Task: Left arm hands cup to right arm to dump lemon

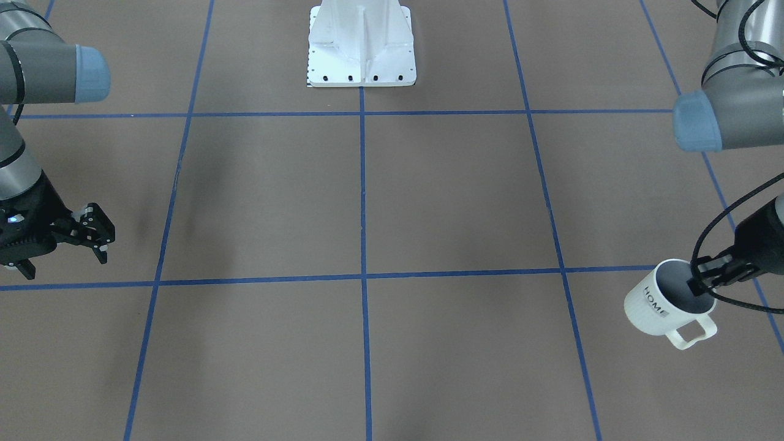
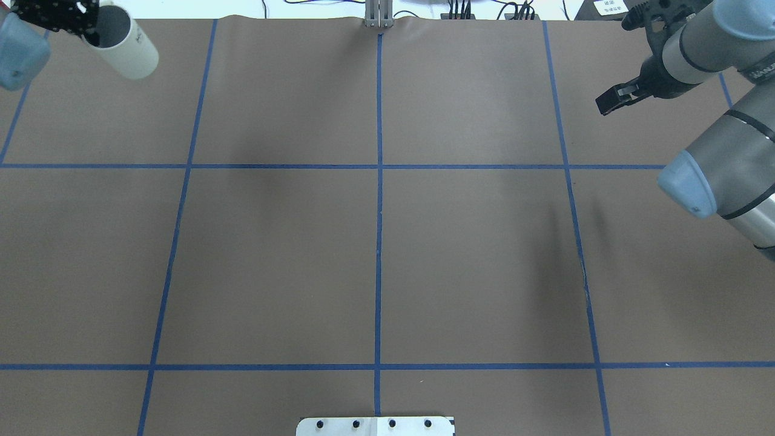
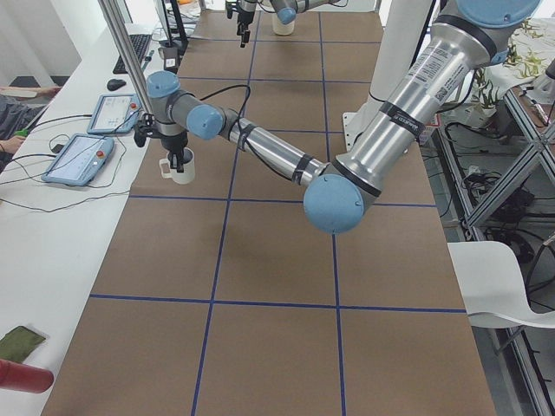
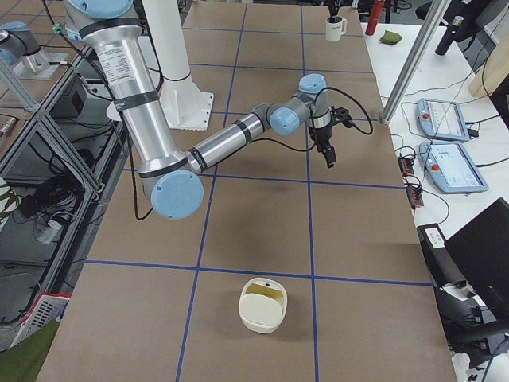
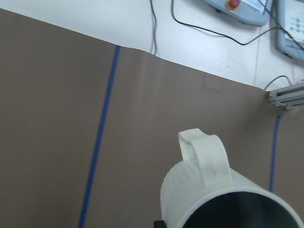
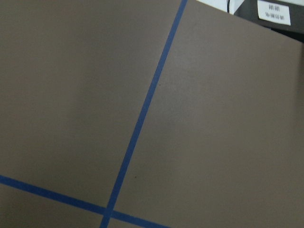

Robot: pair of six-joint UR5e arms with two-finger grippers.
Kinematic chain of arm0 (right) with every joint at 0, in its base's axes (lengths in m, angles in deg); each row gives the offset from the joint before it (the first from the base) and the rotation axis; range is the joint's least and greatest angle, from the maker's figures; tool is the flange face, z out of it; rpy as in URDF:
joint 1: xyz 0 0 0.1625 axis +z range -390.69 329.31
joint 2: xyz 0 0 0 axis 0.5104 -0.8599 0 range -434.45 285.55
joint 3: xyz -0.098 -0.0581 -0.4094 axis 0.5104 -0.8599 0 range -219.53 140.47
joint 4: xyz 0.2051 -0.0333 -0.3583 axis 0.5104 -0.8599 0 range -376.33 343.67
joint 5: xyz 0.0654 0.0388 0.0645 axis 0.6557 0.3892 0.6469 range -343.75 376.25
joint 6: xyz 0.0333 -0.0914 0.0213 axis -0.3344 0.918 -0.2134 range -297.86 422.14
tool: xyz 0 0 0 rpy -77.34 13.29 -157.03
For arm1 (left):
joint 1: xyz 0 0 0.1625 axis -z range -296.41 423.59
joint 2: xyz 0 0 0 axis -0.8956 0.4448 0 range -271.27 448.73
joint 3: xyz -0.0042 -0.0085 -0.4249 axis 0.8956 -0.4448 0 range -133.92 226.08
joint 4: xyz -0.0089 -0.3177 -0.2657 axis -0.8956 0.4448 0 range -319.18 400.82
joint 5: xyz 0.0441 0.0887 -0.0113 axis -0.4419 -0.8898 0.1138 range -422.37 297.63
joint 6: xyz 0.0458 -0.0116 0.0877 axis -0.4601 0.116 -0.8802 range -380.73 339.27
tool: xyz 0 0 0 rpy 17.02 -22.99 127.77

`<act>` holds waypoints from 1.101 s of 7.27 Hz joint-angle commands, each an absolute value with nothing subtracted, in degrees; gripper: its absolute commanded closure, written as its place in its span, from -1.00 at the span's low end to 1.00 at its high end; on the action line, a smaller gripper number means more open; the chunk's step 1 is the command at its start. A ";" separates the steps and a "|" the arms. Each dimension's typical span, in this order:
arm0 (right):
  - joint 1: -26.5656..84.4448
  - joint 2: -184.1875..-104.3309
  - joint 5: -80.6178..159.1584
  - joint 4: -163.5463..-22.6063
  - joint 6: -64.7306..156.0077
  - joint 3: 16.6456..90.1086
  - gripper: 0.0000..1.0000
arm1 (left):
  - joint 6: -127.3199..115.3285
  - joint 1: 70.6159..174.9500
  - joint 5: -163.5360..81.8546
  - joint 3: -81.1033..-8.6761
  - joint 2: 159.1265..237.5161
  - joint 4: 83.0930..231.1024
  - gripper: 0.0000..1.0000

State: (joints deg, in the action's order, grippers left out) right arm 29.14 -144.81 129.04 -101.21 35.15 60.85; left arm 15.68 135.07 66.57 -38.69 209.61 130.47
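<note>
— Front-on first: where is the cup?
— Well out from the white base plate [image 1: 361,61], forward of it and far to the robot's left. The cup [image 1: 658,303] hangs tilted, with "HOME" showing on its side and the handle lowest. The left gripper [image 1: 704,283] is clamped on its rim, one finger inside the grey mouth.
— And the other claw?
— The right gripper [image 1: 64,260] is about as far off the plate on the opposite side, also forward of it, with its jaws spread wide.
— From overhead?
— The cup is at the corner farthest from the plate on the robot's left. The right claw's fingers stand apart at the far right.
— The left-end camera?
— The left arm [image 3: 390,113] stretches long from the plate, and the cup dangles under its wrist.
— The right-end camera?
— The right arm [image 4: 238,131] reaches out forward of the plate, its gripper pointing down. A cream container [image 4: 262,306] sits on the table, well away from the plate toward this end.
— Wrist cameras?
— The left one looks over the handle into a dark inside, and I can't make out the lemon. The right one shows the brown table [image 6: 213,118] and the blue tape lines [image 6: 142,109].
</note>
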 commanded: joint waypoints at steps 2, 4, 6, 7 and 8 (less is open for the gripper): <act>31.71 -147.12 137.17 -105.10 35.25 60.75 -1.00 | 9.51 135.04 67.34 -44.44 196.42 129.06 1.00; 32.15 -148.19 138.40 -105.01 34.54 61.36 -1.00 | 6.28 134.95 71.11 -45.68 191.14 128.97 1.00; 32.50 -148.54 141.40 -104.66 34.63 61.10 -1.00 | 6.25 134.52 73.85 -47.51 187.18 128.88 1.00; 32.59 -148.72 141.40 -104.05 34.54 61.10 -1.00 | 6.78 134.34 73.86 -49.00 185.95 128.97 1.00; 32.59 -148.63 141.49 -104.04 34.37 61.37 -1.00 | 7.13 133.56 73.86 -49.45 184.72 129.41 1.00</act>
State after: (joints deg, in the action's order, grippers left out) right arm 32.53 -148.61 141.25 -104.30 34.53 61.17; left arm 6.71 134.25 73.65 -48.38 186.48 129.05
